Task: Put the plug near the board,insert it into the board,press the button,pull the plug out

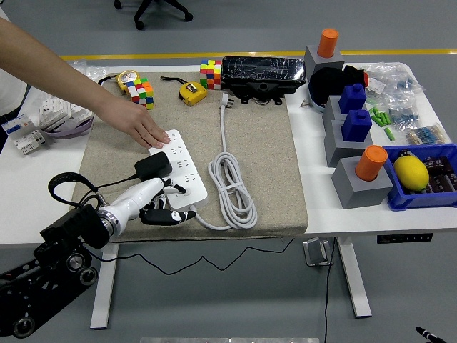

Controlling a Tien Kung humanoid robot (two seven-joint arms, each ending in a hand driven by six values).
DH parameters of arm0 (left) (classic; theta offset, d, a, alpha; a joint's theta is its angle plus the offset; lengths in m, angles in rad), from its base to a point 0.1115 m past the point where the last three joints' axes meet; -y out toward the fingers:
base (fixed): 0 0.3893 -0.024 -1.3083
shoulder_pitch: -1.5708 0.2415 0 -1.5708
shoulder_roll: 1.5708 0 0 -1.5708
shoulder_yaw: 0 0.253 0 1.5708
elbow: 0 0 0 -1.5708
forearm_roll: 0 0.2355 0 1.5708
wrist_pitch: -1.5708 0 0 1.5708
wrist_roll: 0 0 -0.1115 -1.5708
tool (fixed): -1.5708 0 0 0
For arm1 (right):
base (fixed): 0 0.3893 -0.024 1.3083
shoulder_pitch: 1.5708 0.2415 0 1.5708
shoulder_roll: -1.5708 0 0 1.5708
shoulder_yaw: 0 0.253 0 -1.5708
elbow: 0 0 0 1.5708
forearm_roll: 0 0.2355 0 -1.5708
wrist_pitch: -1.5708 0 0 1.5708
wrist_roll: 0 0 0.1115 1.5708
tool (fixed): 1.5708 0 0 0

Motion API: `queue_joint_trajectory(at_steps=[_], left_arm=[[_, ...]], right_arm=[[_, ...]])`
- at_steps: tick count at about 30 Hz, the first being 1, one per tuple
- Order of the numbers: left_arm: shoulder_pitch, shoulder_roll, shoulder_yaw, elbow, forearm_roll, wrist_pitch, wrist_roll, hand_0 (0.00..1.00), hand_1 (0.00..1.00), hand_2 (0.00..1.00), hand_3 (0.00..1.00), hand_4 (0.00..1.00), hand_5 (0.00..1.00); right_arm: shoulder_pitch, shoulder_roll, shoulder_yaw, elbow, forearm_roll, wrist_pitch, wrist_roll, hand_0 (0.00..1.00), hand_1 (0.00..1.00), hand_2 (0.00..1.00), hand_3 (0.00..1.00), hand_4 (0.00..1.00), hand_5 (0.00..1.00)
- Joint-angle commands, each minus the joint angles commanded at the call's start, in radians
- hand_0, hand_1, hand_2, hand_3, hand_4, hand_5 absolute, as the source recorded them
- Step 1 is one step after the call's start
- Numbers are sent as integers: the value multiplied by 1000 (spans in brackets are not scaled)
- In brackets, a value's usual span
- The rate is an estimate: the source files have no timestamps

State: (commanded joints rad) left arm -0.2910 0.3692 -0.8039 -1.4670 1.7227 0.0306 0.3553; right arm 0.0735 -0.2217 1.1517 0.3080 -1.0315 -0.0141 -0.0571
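Black plug (153, 166) seated in white power strip (182, 171), left hand (158, 206) loosely spread beside it, withdrawal seemingly remaining.

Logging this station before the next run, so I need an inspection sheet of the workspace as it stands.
Surface: white table with a beige mat.
Job's things: white power strip; black plug at its left side, seating unclear.
Clutter: colour cubes, yellow tape measure, blue bin.
Hands: left hand at the strip's near end; a person's hand rests on the far end.
Cables: coiled grey cord.
Surroundings: grey floor.
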Motion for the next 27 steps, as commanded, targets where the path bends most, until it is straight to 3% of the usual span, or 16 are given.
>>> queue_joint_trajectory(at_steps=[11, 15, 19, 20, 23, 25, 26, 27], left_arm=[[-8, -6, 22, 10, 8, -11, 13, 94, 51, 135, 771, 889, 561], [-5, -5, 15, 3, 15, 3, -4, 97, 52, 136, 762, 901, 576], [5, -3, -5, -10, 8, 83, -91, 97, 52, 136, 762, 901, 576], [7, -4, -14, -11, -14, 116, -123, 185, 98, 202, 698, 891, 554], [7, -7, -36, -2, -66, 238, -236, 185, 98, 202, 698, 891, 554], [2, -12, -58, 17, -82, 296, -278, 185, 98, 202, 698, 891, 554], [-2, -13, -68, 27, -84, 313, -286, 289, 202, 320, 654, 871, 521], [-7, -16, -76, 39, -78, 322, -287, 289, 202, 320, 654, 871, 521]], right_arm=[[-1, 0, -3, 0, 1, 0, 0, 653, 647, 629, 557, 984, 551], [-1, 0, 0, 0, 1, -1, 1, 653, 647, 629, 557, 984, 551], [0, 0, 2, 0, 1, -1, 1, 653, 647, 629, 557, 984, 551], [0, 0, 1, 0, 0, -1, 0, 652, 646, 629, 557, 983, 551], [0, 1, -1, -1, 1, -1, 0, 652, 646, 629, 557, 983, 551], [0, 1, -1, 0, 2, 0, 0, 652, 646, 629, 557, 983, 551], [0, 1, -2, 0, 2, 0, 0, 652, 646, 629, 557, 984, 552], [1, 2, -2, 0, 2, 0, 0, 652, 646, 629, 557, 984, 552]])
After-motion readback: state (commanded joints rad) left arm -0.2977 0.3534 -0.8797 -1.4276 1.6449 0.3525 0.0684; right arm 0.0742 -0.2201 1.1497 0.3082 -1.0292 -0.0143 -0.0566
